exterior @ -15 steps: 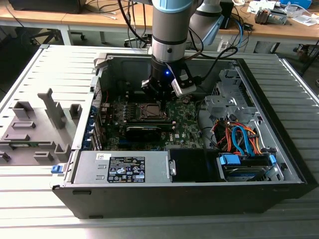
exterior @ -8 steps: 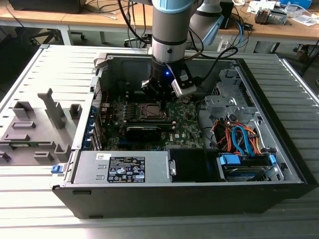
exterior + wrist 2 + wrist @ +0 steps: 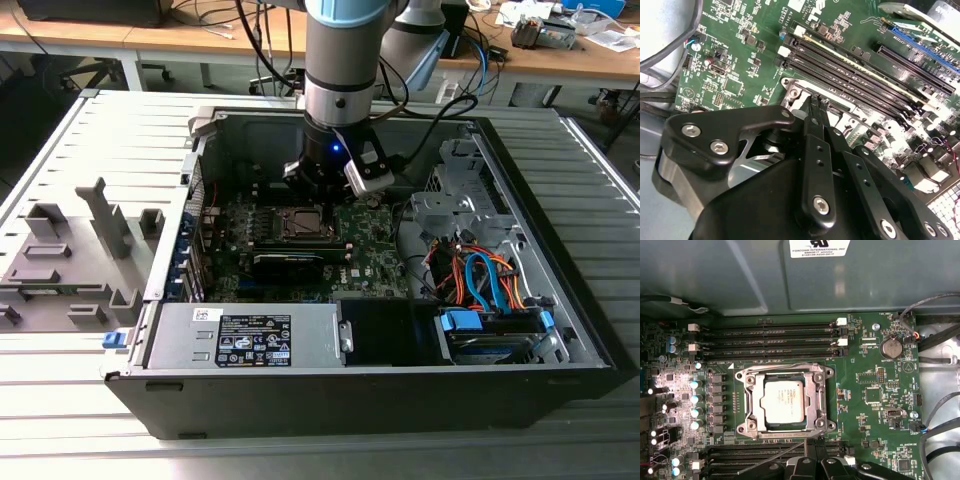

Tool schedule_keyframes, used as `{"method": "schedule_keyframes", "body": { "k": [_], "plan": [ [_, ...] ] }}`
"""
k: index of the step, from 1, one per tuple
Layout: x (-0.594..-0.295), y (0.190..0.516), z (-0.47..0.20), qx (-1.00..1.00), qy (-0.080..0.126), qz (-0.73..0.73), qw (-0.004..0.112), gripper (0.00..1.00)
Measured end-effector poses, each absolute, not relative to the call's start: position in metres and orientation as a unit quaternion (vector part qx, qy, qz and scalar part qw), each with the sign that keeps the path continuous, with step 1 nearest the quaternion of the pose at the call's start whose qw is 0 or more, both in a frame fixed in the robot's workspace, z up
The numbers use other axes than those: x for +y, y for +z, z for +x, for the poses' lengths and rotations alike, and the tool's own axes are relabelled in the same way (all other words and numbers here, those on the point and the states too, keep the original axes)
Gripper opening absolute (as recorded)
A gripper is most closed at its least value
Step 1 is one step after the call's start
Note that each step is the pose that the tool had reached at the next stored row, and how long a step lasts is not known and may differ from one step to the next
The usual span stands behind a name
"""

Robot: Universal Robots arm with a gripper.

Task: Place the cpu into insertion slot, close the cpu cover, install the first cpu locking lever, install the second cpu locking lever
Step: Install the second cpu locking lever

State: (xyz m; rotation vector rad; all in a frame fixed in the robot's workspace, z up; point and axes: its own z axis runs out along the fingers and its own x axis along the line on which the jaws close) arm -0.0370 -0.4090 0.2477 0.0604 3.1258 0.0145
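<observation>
The case point(image 3: 560, 330) lies open on its side on the table point(image 3: 60, 420). The arm point(image 3: 340, 60) comes straight down into it, wrist vertical, from 12 o'clock in the exterior view. The board point(image 3: 875, 395) covers the left and middle of the case floor in the exterior view. The gripper point(image 3: 815, 106) hangs low over the socket edge, its fingers point(image 3: 812, 117) pressed together, with nothing visible between them. The cover point(image 3: 785, 377) lies flat and closed around the cpu point(image 3: 784, 401), which sits in the slot, its silver top showing through the window. From the cpu, the gripper is at 6 o'clock in the first wrist view.
</observation>
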Motion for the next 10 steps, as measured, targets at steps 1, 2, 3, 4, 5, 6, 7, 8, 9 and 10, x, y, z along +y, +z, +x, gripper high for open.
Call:
{"method": "schedule_keyframes", "body": {
  "k": [1,2,3,4,5,6,7,8,9,10],
  "plan": [
    [-0.4091,0.2477,-0.0370,1.000,0.005,0.019,0.008,0.11],
    [-0.4093,0.2477,-0.0370,1.000,0.005,0.019,0.008,0.11],
    [-0.4095,0.2477,-0.0370,1.000,0.005,0.019,0.008,0.11],
    [-0.4097,0.2476,-0.0370,1.000,0.005,0.019,0.008,0.11],
    [-0.4099,0.2477,-0.0370,1.000,0.005,0.019,0.008,0.11],
    [-0.4102,0.2477,-0.0370,1.000,0.005,0.019,0.008,0.11],
    [-0.4104,0.2477,-0.0370,1.000,0.005,0.019,0.008,0.11],
    [-0.4106,0.2477,-0.0370,1.000,0.005,0.019,0.008,0.11],
    [-0.4110,0.2477,-0.0370,1.000,0.005,0.019,0.008,0.11],
    [-0.4113,0.2477,-0.0370,1.000,0.005,0.019,0.008,0.11]
  ]
}}
